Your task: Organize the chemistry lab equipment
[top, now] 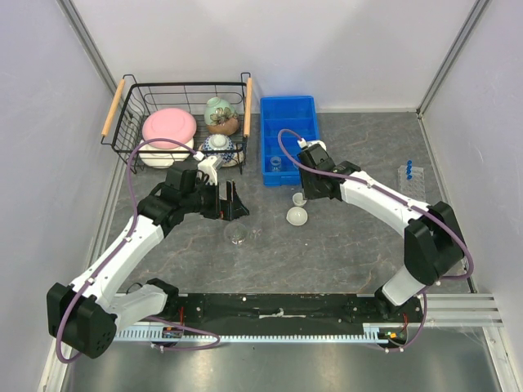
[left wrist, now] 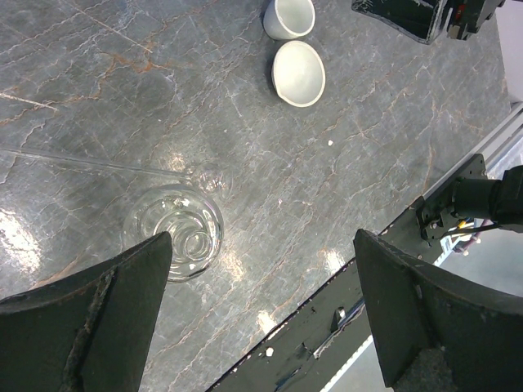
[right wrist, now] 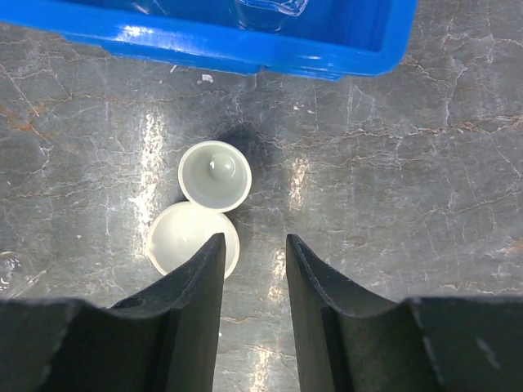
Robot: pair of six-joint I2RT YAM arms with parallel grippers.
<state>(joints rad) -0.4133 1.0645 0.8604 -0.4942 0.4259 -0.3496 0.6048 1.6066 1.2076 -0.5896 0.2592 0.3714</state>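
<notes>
A clear round flask (top: 238, 235) (left wrist: 176, 231) stands on the grey table, seen from above. My left gripper (top: 230, 211) (left wrist: 261, 310) hovers just over it, wide open and empty, with the flask by its left finger. Two little white dishes touch each other at mid-table: a small deeper one (top: 299, 198) (right wrist: 214, 174) and a wider one (top: 297, 216) (right wrist: 184, 237). My right gripper (top: 304, 193) (right wrist: 253, 245) hangs above them, open to a narrow gap that holds nothing; its left finger overlaps the wider dish's rim in the wrist view. Blue-capped tubes (top: 411, 174) stand in a rack at the right.
A blue tray (top: 288, 139) (right wrist: 245, 41) behind the dishes holds a clear glass piece (top: 276, 162). A black wire basket (top: 131, 131) at back left holds pink, white and patterned crockery. A thin clear rod (left wrist: 90, 162) lies by the flask. White walls enclose the table.
</notes>
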